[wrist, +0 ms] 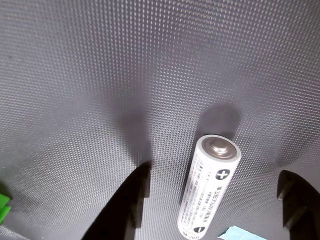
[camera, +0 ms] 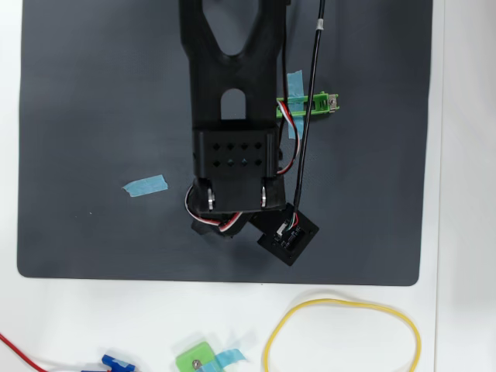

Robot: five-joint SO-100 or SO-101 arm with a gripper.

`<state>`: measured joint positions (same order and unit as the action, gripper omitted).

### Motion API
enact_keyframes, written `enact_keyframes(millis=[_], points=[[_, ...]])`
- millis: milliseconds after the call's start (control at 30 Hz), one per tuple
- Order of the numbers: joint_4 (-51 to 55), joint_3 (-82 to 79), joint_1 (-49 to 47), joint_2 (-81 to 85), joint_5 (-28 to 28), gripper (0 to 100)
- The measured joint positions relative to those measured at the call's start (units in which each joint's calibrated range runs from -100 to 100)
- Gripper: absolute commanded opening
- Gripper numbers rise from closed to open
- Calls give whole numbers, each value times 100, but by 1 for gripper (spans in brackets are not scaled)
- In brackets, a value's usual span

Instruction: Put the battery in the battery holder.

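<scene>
battery [wrist: 207, 187] lies on the mat [wrist: 150, 60] between parted jaws.

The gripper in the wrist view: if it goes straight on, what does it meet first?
Probably the battery, which lies between the open fingers on the dark mat; depth is unclear.

Looks like a hobby robotics or electronics bench, not a home room. White table [camera: 465, 232] with a dark dotted mat [camera: 93, 93] as work area, blue tape strips [camera: 145, 185] as markers, loose red wire [camera: 19, 350], a yellow cable loop [camera: 341, 333], small green printed block [camera: 195, 359], black printed arm [camera: 232, 101] with exposed servo wiring.
</scene>
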<state>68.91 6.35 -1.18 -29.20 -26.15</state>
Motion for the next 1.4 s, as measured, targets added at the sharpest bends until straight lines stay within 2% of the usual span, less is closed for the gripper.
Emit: enact_keyframes(millis=[67, 167, 400, 600, 700, 867, 1000, 1400], points=[[34, 0, 0, -8, 0, 22], [69, 0, 0, -8, 0, 0], [517, 54, 34, -17, 0, 0], [551, 27, 0, 34, 368, 0], [594, -563, -382, 535, 601, 0], [-207, -1851, -1044, 1919, 995, 0], [-353, -2341, -1516, 2462, 1223, 0], [-388, -3721, -2864, 3964, 1265, 0]])
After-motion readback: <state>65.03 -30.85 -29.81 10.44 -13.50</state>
